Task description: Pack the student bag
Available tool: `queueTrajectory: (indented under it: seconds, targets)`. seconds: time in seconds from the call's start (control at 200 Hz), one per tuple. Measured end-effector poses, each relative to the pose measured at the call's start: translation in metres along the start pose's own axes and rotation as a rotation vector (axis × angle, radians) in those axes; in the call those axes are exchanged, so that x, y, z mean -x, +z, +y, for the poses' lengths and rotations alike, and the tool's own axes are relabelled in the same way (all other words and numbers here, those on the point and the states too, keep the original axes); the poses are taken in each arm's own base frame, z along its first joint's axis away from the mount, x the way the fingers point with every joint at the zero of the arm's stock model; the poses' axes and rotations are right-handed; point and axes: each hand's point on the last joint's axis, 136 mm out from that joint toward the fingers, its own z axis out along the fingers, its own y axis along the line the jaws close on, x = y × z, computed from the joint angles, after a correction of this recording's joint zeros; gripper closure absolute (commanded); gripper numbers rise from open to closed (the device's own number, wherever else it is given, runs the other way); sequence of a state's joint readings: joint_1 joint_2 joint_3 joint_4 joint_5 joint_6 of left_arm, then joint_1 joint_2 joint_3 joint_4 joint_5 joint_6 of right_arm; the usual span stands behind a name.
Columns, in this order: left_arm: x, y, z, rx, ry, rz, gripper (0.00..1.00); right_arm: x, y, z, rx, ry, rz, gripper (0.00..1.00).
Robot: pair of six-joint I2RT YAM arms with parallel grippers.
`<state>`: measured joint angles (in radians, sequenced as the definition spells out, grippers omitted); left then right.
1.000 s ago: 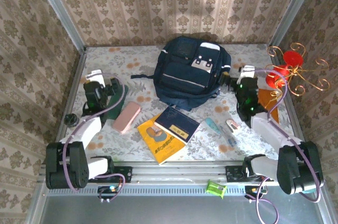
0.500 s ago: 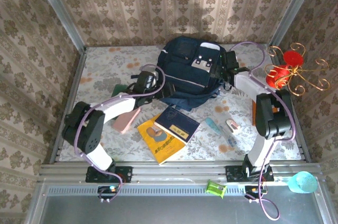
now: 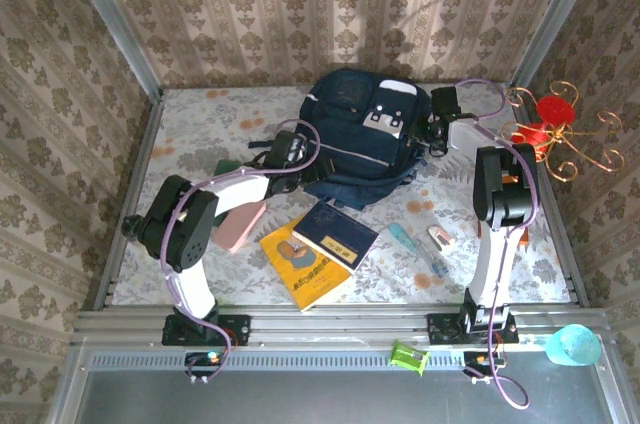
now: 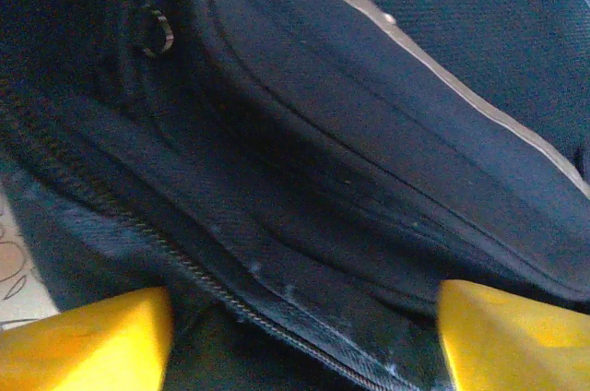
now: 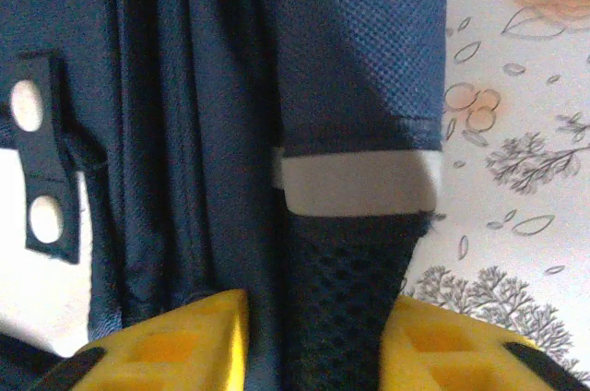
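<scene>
The student bag [image 3: 355,144], a dark navy backpack with a white-and-grey patch, lies at the back middle of the table. My left gripper [image 3: 291,151] is at its lower left edge. In the left wrist view the left gripper [image 4: 304,345] stands open, its yellow fingers [image 4: 83,340] wide apart, straddling a fold of the student bag [image 4: 369,179] with a zip line. My right gripper [image 3: 437,130] is at the bag's right side. In the right wrist view the right gripper [image 5: 313,345] is shut on the bag's black mesh side pocket [image 5: 346,271], below a white band.
In front of the bag lie a pink case [image 3: 240,222], a yellow book [image 3: 300,266] with a navy book [image 3: 336,234] on it, and small tubes [image 3: 412,242]. A red-and-gold wire stand [image 3: 548,129] is at the right. A teal cup [image 3: 572,344] sits by the front rail.
Both arms have swung in from the table's sides to the bag. The right gripper's fingers have closed onto the side pocket; the left gripper's fingers have narrowed a little.
</scene>
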<state>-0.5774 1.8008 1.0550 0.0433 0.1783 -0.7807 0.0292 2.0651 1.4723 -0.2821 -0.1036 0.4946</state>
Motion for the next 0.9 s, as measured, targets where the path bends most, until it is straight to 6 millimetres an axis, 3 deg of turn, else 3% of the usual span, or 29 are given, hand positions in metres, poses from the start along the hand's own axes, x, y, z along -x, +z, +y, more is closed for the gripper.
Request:
queueTrajectory:
  seconds: [0.135,0.3,0.47,0.64,0.75,0.9]
  targets:
    - [0.009,-0.002,0.017,0.018,-0.013,0.001,0.54,-0.020,-0.016,0.003,0.079,0.046,-0.001,0.89]
    - [0.032,-0.009,0.041,0.032,-0.020,-0.027,0.69,-0.050,-0.047,0.014,0.166,0.098,0.015,0.89]
    - [0.071,-0.008,0.063,0.068,-0.019,-0.041,0.75,-0.081,-0.066,0.044,0.238,0.113,0.020,0.89]
    - [0.130,0.002,0.080,0.102,0.002,-0.082,0.72,-0.109,-0.071,0.077,0.289,0.129,0.033,0.88]
    - [0.159,0.006,0.085,0.112,0.027,-0.106,0.61,-0.119,-0.074,0.094,0.312,0.156,0.012,0.88]
    - [0.184,0.004,0.091,0.133,0.050,-0.129,0.42,-0.126,-0.075,0.108,0.322,0.213,-0.038,0.83]
